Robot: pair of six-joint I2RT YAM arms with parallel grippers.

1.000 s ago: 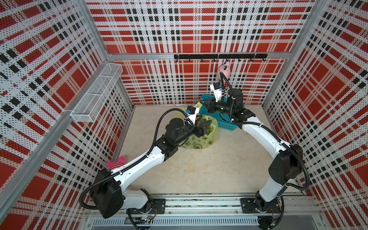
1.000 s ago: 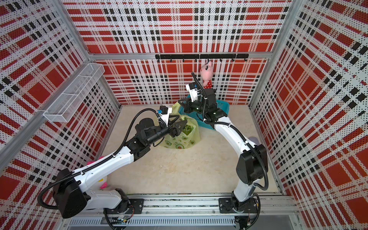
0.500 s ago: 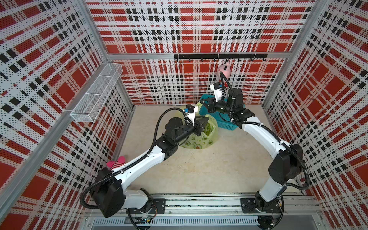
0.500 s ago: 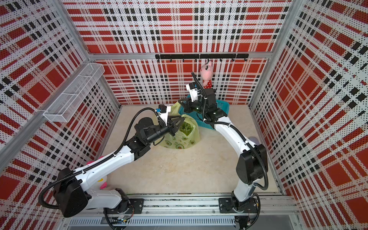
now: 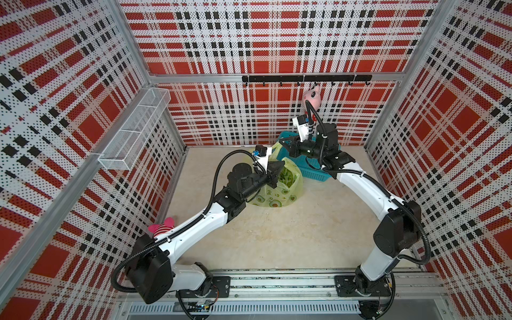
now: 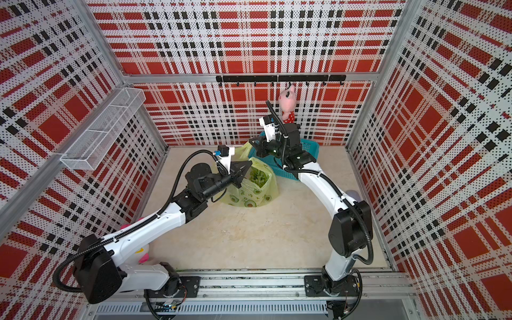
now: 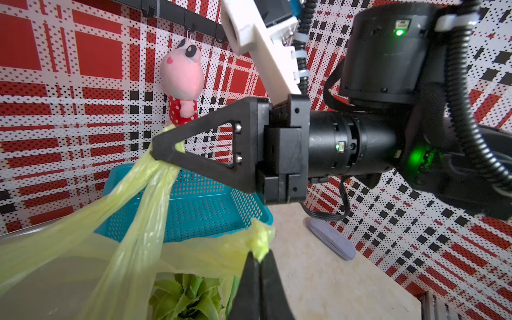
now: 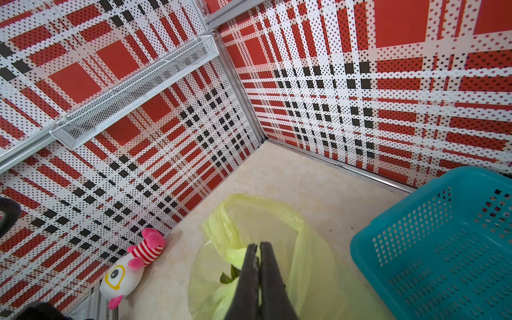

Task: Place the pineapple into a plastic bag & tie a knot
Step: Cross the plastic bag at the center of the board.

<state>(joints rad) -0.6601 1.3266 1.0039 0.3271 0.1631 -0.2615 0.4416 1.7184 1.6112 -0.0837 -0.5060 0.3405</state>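
The yellow-green plastic bag (image 5: 277, 194) (image 6: 253, 195) with avocado prints stands on the floor beside the basket. The pineapple is inside it; only its green crown (image 5: 286, 177) (image 6: 257, 177) (image 7: 188, 296) shows through the mouth. My left gripper (image 7: 257, 253) (image 5: 282, 165) is shut on a bunched bit of the bag's near rim. My right gripper (image 8: 257, 246) (image 7: 155, 146) (image 5: 279, 141) is shut on a handle strip (image 7: 133, 199) and holds it up taut above the bag. No knot is in view.
A teal mesh basket (image 5: 313, 173) (image 8: 443, 249) sits just behind the bag, under the right arm. A pink plush (image 5: 311, 97) hangs from the hook rail. A striped plush (image 8: 133, 266) lies by the left wall, below a wire shelf (image 5: 133, 133). A flat grey pad (image 7: 329, 238) lies on the floor.
My left gripper stood open at the bag's mouth and has closed on the rim. The bag keeps about the same width and height. The right gripper has kept its hold and place.
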